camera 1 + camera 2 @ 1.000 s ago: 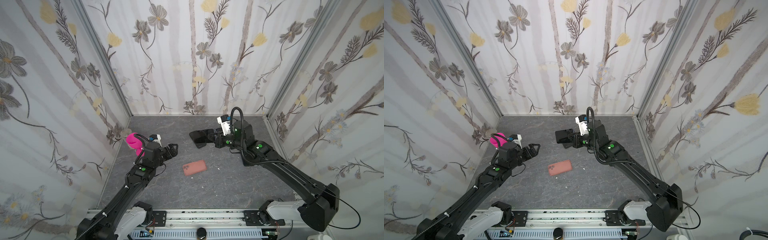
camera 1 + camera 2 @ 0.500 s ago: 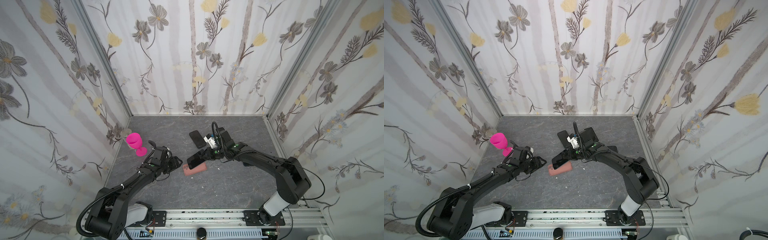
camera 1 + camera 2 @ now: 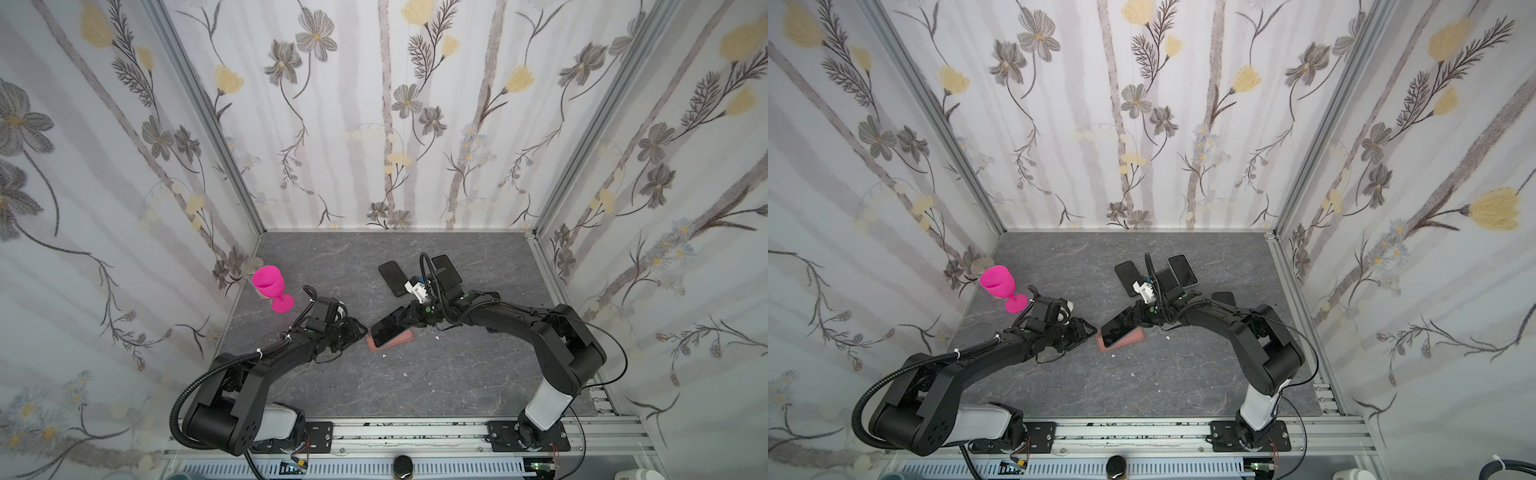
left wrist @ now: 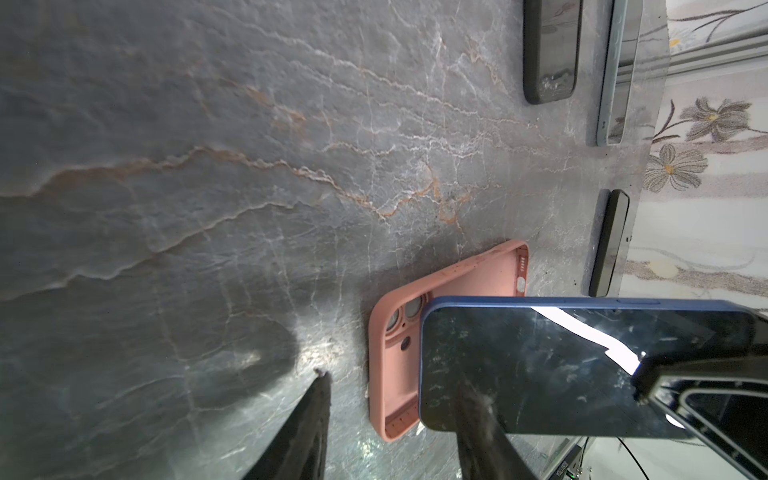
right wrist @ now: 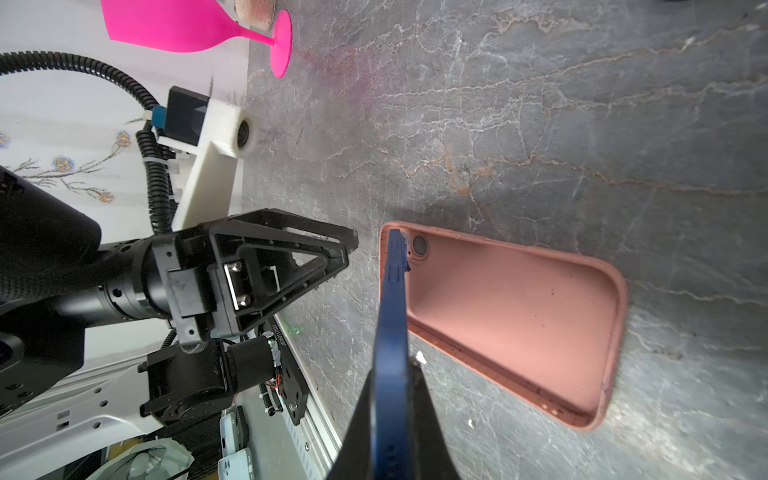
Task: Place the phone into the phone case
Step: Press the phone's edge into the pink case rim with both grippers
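Right pincer [image 3: 402, 321] [image 3: 1133, 314] [image 5: 392, 374] is seen clamped on the raised end of the phone [image 3: 386, 330] [image 3: 1117, 326] [image 4: 561, 365] [image 5: 392, 299], with one finger pressed to each face. Left pincer [image 3: 359, 330] [image 3: 1090, 328] [image 4: 395, 382] [image 5: 350, 252] is held low, just beside the phone case [image 3: 405, 337] [image 3: 1136, 336] [image 4: 478, 274] [image 5: 519, 311]. Its jaws are seen partly apart in the left wrist view. One is set over bare table outside the case and the other over the case's camera-hole end, so that the end wall is straddled. Whether that wall is touched cannot be told.

The grey marbled table [image 3: 415, 374] [image 3: 1142, 374] is shown in both top views. A pink goblet [image 3: 268, 282] [image 3: 996, 282] [image 5: 174, 25] is stood upright near its left wall, well apart from the case. Spare dark phones [image 3: 392, 276] [image 3: 1181, 270] [image 4: 548, 50] are laid flat toward the back, behind the right arm.

The salmon-pink case is laid open side up near the middle of the table, between the two pincers. The dark-screened, blue-edged phone is held tilted above it, screen up. Its low end is brought down at the camera-hole end, while the gripped end is kept clear of the case. A few white specks [image 3: 436, 337] are scattered on the table near the case.
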Available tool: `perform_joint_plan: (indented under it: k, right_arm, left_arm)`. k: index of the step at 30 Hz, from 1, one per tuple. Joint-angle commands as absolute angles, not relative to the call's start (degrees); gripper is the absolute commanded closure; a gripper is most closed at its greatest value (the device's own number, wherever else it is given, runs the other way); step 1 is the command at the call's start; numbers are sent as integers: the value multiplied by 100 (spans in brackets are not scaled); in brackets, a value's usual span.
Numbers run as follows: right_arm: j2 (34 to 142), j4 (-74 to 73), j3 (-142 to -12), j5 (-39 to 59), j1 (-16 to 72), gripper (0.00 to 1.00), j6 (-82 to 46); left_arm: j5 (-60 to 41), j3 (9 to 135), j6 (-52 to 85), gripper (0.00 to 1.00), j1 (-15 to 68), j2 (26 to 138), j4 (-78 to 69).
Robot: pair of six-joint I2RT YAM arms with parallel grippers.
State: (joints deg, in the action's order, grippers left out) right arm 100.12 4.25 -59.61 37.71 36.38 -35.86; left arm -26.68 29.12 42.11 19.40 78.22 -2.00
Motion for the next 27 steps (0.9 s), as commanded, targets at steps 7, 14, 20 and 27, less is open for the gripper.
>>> perform_joint_plan:
  k: [7, 14, 20, 27]
  right_arm:
    - [10185, -228, -5782, 4152, 3590, 100, -3776]
    - [10240, -633, -5534, 4266, 3568, 99, -3918]
    - [10243, -1102, -5273, 4295, 3556, 98, -4098]
    - [10319, -1795, -4902, 4306, 3545, 96, -4444]
  left_arm:
    - [-2901, 2933, 4313, 53, 1970, 8115, -647]
    - [-3043, 2927, 4358, 56, 2075, 8389, -934]
    - [-3107, 2942, 4438, 57, 2205, 8542, -1134]
    - [-3115, 2914, 4466, 57, 2294, 8588, -1195]
